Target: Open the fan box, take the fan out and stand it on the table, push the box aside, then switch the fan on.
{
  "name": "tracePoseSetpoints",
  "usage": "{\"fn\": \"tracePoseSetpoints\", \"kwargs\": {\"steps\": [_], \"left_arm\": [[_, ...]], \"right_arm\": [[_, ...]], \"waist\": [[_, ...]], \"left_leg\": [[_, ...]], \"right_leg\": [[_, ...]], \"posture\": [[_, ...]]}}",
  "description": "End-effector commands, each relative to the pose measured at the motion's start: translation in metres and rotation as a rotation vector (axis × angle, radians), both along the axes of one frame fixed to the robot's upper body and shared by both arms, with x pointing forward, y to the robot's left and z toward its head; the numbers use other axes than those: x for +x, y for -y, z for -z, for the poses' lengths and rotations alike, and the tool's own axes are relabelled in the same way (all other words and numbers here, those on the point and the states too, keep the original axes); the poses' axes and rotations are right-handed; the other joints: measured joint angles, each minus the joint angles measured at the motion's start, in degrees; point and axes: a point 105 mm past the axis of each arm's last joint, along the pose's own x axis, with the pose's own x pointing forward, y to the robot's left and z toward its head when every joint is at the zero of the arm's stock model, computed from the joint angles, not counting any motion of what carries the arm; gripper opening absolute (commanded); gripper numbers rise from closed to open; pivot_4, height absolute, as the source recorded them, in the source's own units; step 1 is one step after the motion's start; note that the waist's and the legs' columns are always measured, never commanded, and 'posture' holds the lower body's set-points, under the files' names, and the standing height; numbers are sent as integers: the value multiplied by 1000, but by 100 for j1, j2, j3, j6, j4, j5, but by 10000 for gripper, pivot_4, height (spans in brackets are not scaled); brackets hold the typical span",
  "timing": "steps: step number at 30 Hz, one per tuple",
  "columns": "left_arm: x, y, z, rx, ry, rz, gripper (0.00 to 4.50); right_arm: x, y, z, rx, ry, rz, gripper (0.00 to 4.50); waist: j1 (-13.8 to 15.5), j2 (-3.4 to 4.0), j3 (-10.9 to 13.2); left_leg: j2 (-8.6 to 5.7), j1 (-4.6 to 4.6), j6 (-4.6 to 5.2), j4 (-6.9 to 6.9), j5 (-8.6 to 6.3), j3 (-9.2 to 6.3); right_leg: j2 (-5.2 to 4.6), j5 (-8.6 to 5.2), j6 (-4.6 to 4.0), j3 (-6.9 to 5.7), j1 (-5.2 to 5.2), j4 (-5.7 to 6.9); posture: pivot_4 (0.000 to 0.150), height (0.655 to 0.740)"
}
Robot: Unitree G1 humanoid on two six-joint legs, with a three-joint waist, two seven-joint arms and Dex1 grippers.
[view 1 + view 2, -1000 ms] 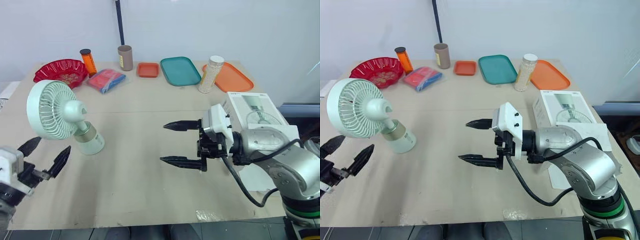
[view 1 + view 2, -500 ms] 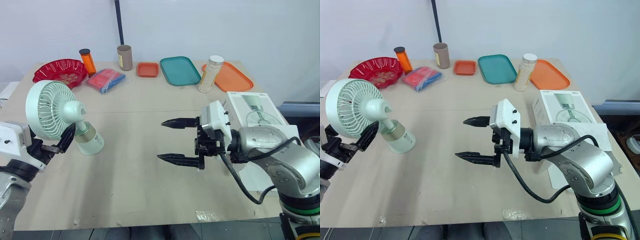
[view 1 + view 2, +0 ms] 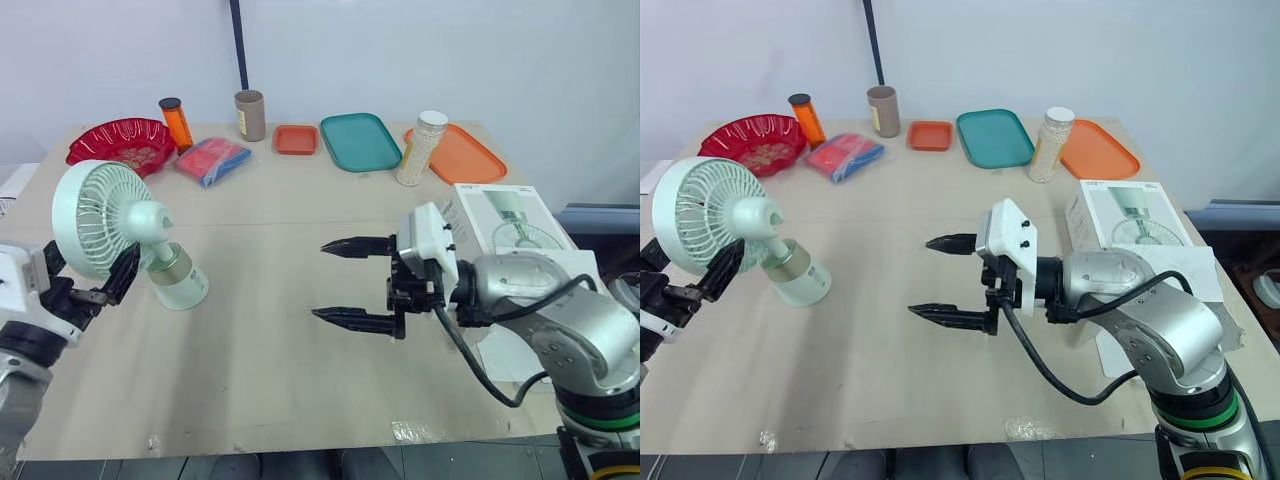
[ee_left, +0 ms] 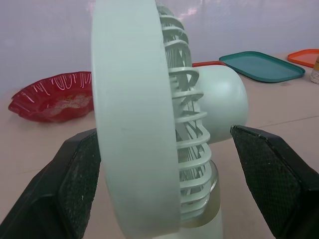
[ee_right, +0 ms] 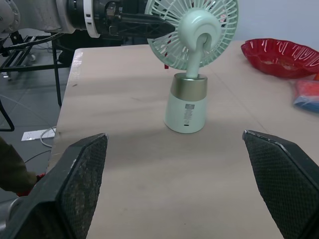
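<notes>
fan: stands upright on its base (image 3: pixel 178 283) on the left part of the tabletop (image 3: pixel 260 380), already out of the box. its round head (image 3: pixel 100 220) is turned edge-on to the left arm, and its back faces the right arm.
fan box: lies flat at the right edge of the tabletop (image 3: pixel 505 215), beside the right arm and well apart from the fan.
left claw: (image 3: pixel 90 270) wide open and holding nothing. the fan head sits between its two fingers. one finger is clear of the rear hub, and i cannot tell whether the other touches the rim.
right claw: (image 3: pixel 320 281) spread wide and empty, hovering over the middle of the tabletop with its tips pointing toward the fan.
key relation: the fan lies to the left of the right claw across a stretch of bare tabletop, while the left claw is already at the fan, so the left arm is much the nearer.
long axis: vertical, from base up to head. a push high on the head would likely tip it.
step in hand: probably switching the fan on. the switch itself is not visible.
</notes>
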Motion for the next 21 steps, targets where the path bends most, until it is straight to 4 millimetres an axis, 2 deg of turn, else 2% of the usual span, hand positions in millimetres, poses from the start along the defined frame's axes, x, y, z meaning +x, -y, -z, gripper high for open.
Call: {"fn": "tracePoseSetpoints", "kwargs": {"steps": [1, 2, 11, 15, 21], "left_arm": [[-3, 3, -9, 16, 28, -2, 33033], [-1, 4, -9, 13, 25, -1, 29139], [4, 6, -6, -2, 17, 7, 29139], [5, 4, -7, -7, 22, 1, 19234], [6, 7, -7, -5, 18, 5, 18969]], "right_arm": [[0, -2, -7, 18, 30, -7, 45000], [0, -2, -7, 18, 28, -6, 45000], [-1, -1, -6, 16, 25, 4, 45000], [-1, -1, -6, 17, 24, 9, 45000], [1, -1, -9, 29, 23, 14, 45000]], "waist": [[0, 0, 0], [0, 0, 0], [1, 0, 0], [1, 0, 0], [1, 0, 0]], "left_leg": [[-1, 0, 0, 0, 0, 0], [-1, 0, 0, 0, 0, 0], [-1, 0, 0, 0, 0, 0], [-2, -1, 0, 0, 0, 0], [-2, -1, 0, 0, 0, 0]], "right_leg": [[0, 0, 0, 1, 0, 0], [0, 0, 0, 0, 0, 0], [0, 0, 0, 0, 0, 0], [-1, 0, 0, -1, 0, 0], [-1, 0, 0, -1, 0, 0]], "posture": [[1500, 7400], [1500, 7400], [1500, 7400], [1500, 7400], [1500, 7400]]}}
